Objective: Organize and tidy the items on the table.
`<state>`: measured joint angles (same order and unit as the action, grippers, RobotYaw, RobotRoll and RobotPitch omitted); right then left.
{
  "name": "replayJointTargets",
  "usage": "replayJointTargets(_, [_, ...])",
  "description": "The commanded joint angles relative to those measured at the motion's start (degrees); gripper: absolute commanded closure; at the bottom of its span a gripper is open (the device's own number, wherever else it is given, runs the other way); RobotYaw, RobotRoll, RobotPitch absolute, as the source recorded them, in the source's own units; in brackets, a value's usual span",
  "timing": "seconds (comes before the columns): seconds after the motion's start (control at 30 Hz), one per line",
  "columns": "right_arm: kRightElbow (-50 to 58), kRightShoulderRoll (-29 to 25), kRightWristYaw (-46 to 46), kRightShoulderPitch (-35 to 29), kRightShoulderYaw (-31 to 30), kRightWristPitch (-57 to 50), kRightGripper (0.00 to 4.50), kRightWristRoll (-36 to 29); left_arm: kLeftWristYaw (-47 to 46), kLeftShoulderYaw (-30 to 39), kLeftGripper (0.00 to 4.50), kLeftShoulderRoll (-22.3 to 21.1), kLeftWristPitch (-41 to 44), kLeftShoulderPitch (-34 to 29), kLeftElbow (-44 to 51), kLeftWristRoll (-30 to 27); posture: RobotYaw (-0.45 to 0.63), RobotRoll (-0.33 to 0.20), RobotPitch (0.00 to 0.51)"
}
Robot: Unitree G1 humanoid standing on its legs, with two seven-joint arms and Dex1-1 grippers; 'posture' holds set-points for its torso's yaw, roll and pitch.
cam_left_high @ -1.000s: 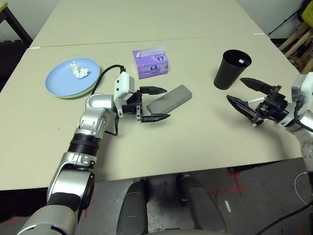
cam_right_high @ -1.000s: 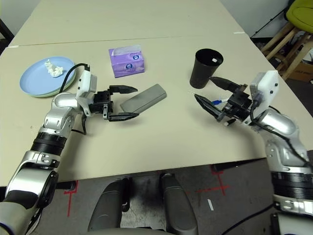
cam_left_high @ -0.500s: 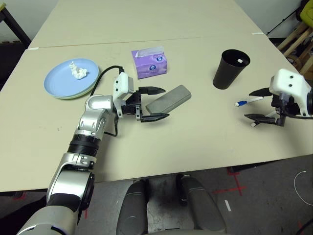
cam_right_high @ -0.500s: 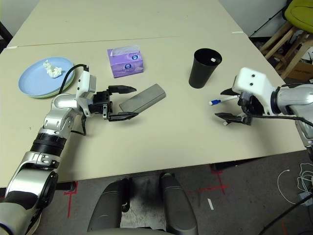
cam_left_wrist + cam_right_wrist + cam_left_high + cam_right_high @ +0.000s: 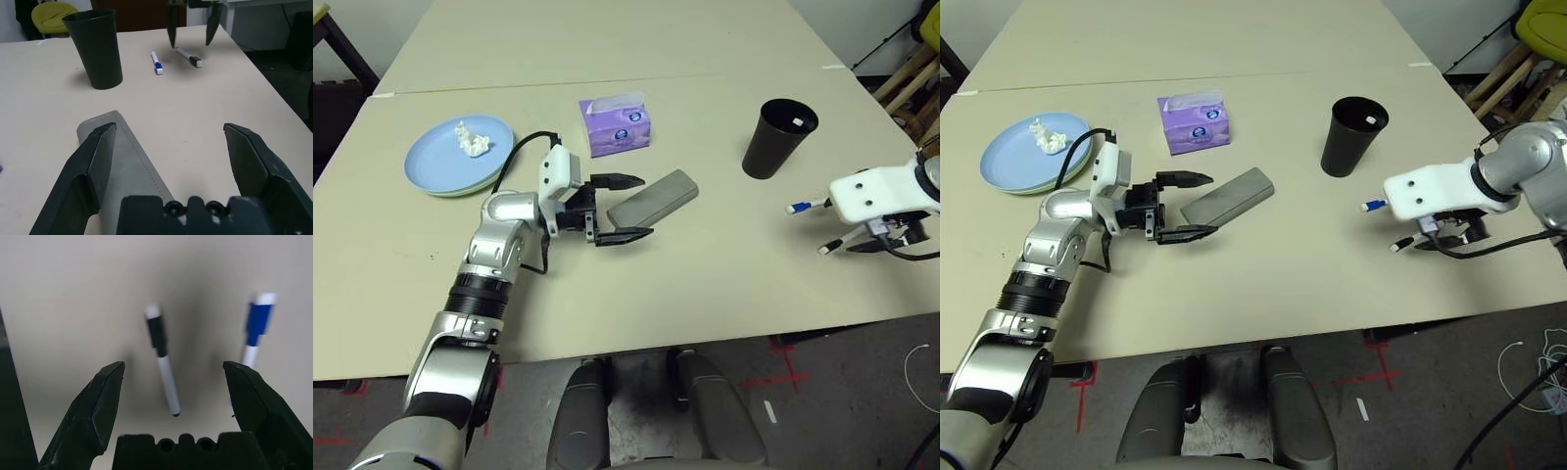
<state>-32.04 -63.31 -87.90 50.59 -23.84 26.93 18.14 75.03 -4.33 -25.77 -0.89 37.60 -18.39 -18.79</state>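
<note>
A light blue plate (image 5: 440, 166) stacked on a pale green one sits far left with crumpled white tissue (image 5: 470, 139) on it. The purple tissue box (image 5: 615, 125) stands behind the grey glasses case (image 5: 653, 198). My left gripper (image 5: 625, 208) is open, its fingers either side of the case's near end without gripping it. The black cup (image 5: 779, 138) stands upright at right. Near it lie the blue-white pen (image 5: 803, 206) and a black-white pen (image 5: 164, 367). My right gripper (image 5: 171, 377) points down, open, above the black-white pen.
The table (image 5: 724, 284) has a seam across the back (image 5: 558, 84), and its front edge passes under the left arm. A black cable (image 5: 524, 147) loops from my left wrist toward the plates. Wooden furniture (image 5: 911, 88) stands off the table's right side.
My right arm has swung round from pointing left along the table to pointing straight down over the two pens, staying open. The left arm and all items have held still.
</note>
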Motion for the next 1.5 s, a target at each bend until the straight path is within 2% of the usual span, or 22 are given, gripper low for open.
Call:
replayJointTargets(0.03, [-2.6, 0.6, -1.4, 1.3, -1.0, 5.1, 0.0, 0.9, 0.0, 0.0, 0.03, -0.5, 0.8, -0.9, 1.6, -0.5, 0.07, 0.0, 0.238])
replayJointTargets(1.2, [-7.7, 6.2, -3.5, 3.1, -2.9, 14.3, 0.0, 3.8, -1.5, -0.2, 0.03, -1.6, 1.3, -1.9, 3.4, -0.2, 0.11, 0.0, 0.249])
replayJointTargets(1.3, [-8.3, 6.3, -3.8, 3.3, -3.2, 14.6, 0.64, 3.9, -1.6, -0.2, 0.0, -1.7, 1.4, -1.9, 3.5, -0.3, 0.11, 0.0, 0.246])
replayJointTargets(1.5, [-9.5, 5.6, -4.5, 3.5, -3.0, 14.1, 2.79, 4.0, -1.3, -0.7, 0.0, -2.0, 1.1, -1.8, 3.6, 0.1, 0.11, 0.0, 0.243])
